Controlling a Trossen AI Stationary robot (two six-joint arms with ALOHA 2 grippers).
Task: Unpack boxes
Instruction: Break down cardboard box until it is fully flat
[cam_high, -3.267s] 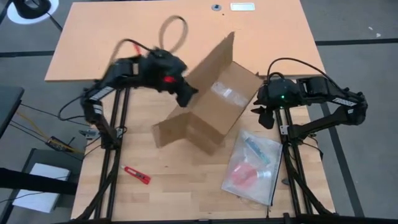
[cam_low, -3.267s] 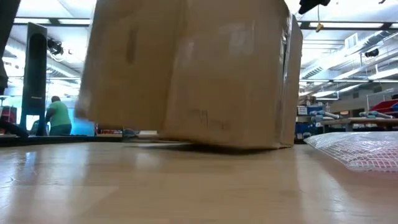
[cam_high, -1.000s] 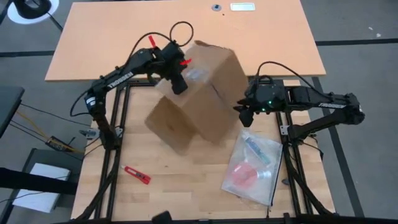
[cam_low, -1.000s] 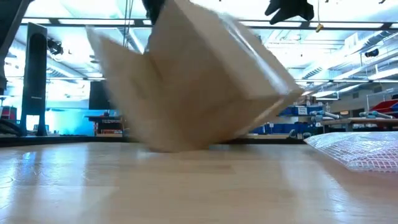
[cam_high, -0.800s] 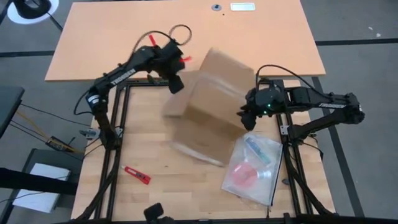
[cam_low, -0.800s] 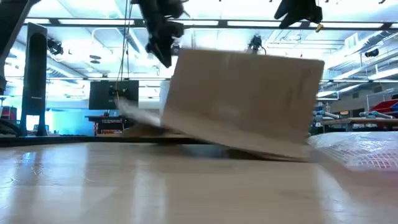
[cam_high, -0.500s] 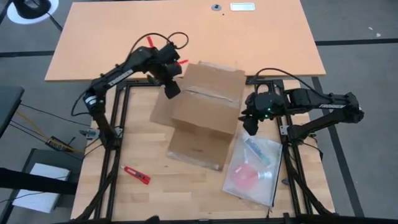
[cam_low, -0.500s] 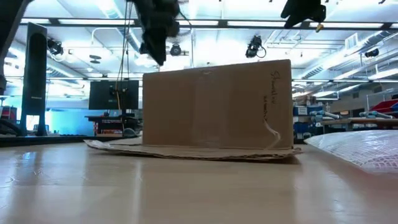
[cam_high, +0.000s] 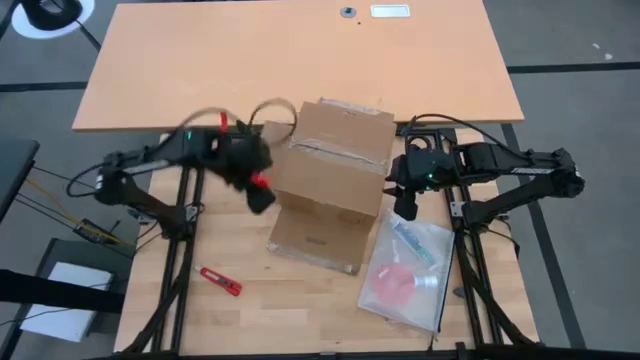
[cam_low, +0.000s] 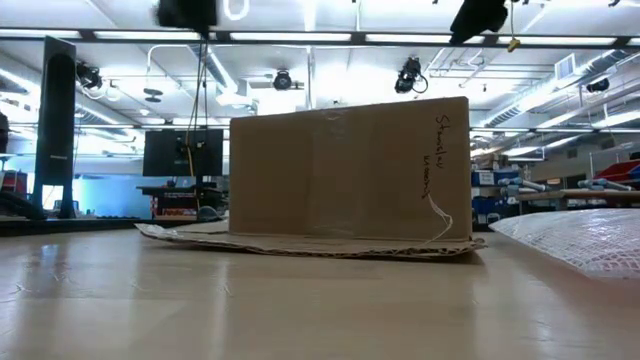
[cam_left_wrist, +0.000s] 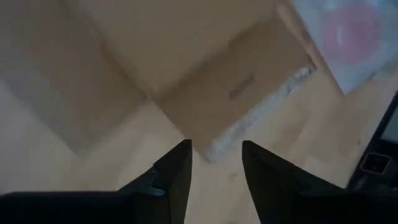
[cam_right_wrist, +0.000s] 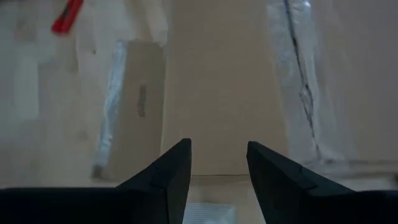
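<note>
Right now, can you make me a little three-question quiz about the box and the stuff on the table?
1. True or false: the box is being held up in the air by a tool.
2. What lies on the table right beside the box, below the right tool?
A. a clear plastic bag
B. a mug
C. a book
3. What small red thing lies near the table's front edge, on the left tool's side?

Key:
1. False: it rests on the table, with both tools open and holding nothing.
2. A, the clear plastic bag.
3. The red cutter.
</note>
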